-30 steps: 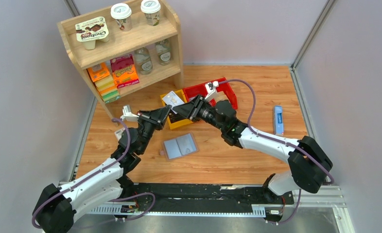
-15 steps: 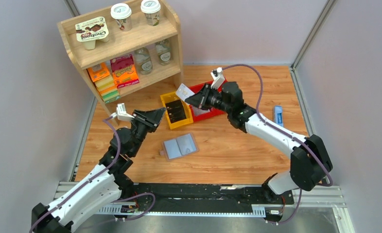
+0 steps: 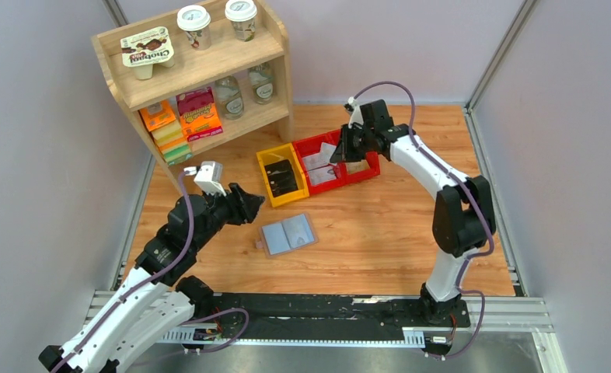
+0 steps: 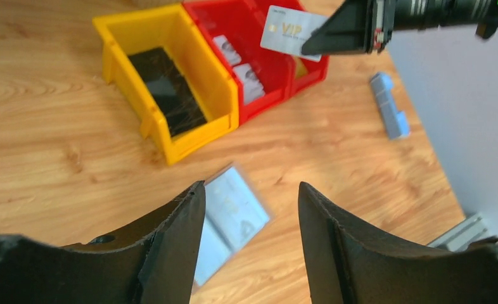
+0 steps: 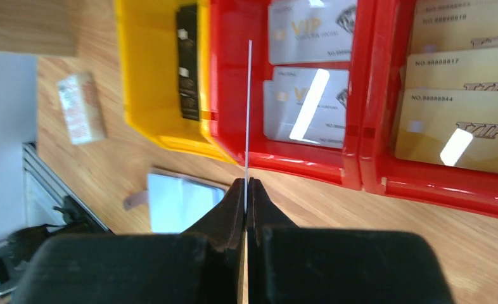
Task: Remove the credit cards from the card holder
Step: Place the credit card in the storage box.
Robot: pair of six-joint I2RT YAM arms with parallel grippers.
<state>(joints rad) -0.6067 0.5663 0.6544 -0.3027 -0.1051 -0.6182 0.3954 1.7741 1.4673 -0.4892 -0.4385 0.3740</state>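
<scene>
On the wooden table (image 3: 380, 233) the card holder (image 3: 288, 234) lies open, blue-grey.

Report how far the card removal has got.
Done: several cards lie in the red bins. In hand: the right pincer grips one silver card above those bins. Left: dropping it; the card holder lies open, whether cards remain inside is too blurred to tell. The left pincer is open, empty.
</scene>
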